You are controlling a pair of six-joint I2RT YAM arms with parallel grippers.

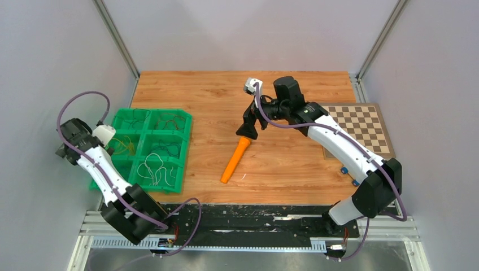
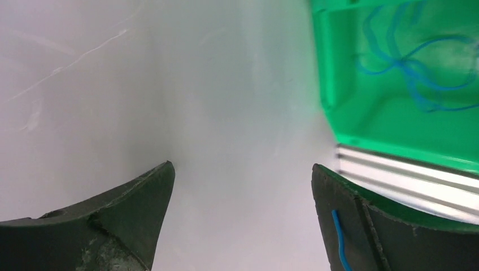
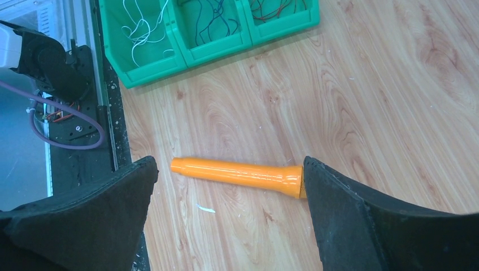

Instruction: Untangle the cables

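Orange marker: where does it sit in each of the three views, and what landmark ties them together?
Top external: the orange marker lies diagonally near the centre of the table.
Left wrist: not in it.
Right wrist: lower middle, lying flat.
Shared landmark: the green tray, seen in all three views.

I see an orange marker (image 1: 235, 161) lying mid-frame on my wooden table (image 1: 197, 90), a green compartment tray (image 1: 149, 110) at left, and a chessboard (image 1: 361, 127) at right.
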